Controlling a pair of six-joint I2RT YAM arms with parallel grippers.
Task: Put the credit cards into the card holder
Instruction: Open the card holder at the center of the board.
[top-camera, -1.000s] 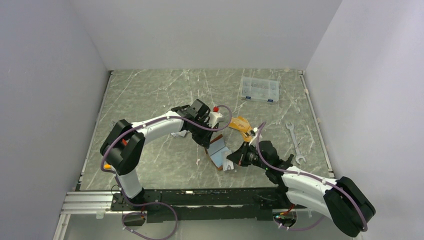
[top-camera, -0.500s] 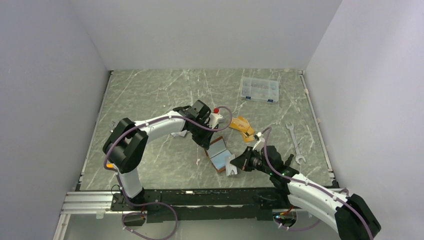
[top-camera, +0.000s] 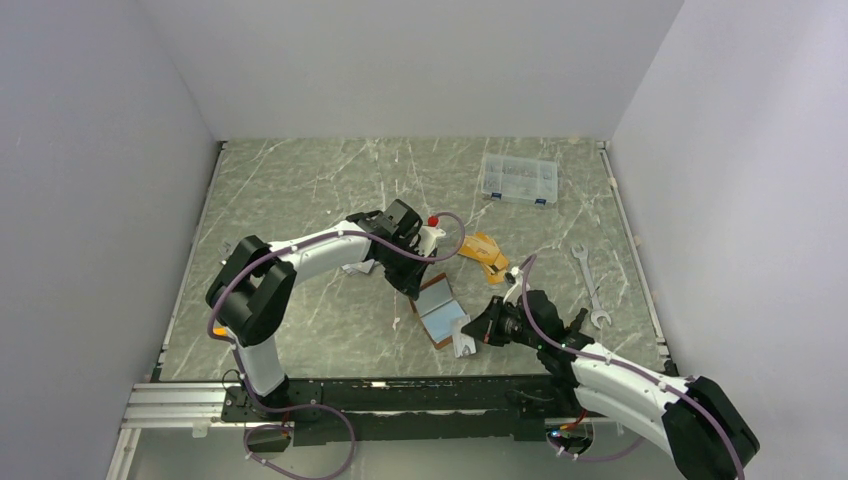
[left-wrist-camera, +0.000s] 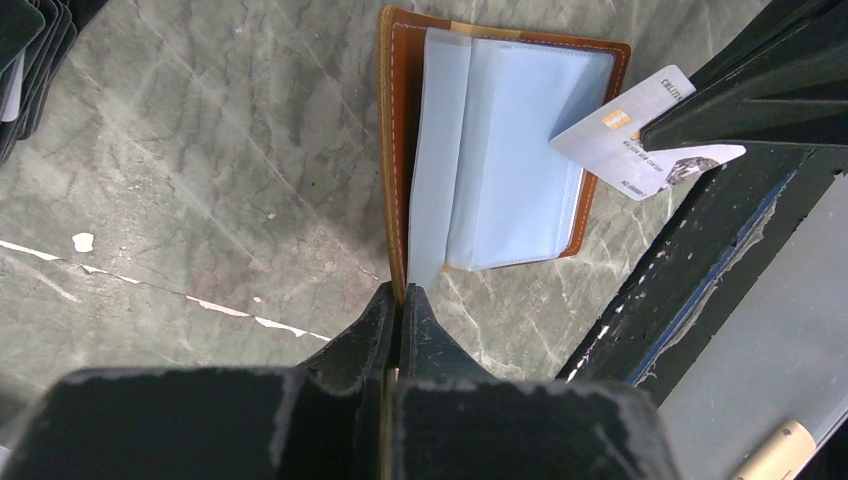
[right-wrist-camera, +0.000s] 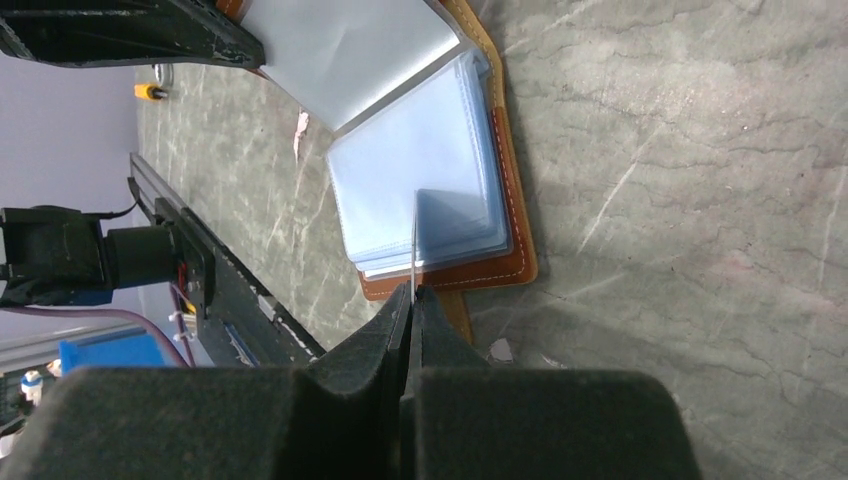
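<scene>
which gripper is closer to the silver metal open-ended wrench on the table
Right. The right gripper, holding a silver-grey card, is left of the silver metal wrench; the left gripper, clamped on the open tan leather card holder, is farther left.

One card holder (top-camera: 438, 308), one pinched credit card (left-wrist-camera: 620, 150), one wrench (top-camera: 589, 285), one compartment box (top-camera: 517, 179).

Robot lab test cell; plain white walls (top-camera: 420, 60) enclose a marble-patterned table (top-camera: 300, 180).

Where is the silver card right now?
In the overhead view, the silver card is pinched in the right gripper, front and centre, at the near right edge of the open wallet.
</scene>
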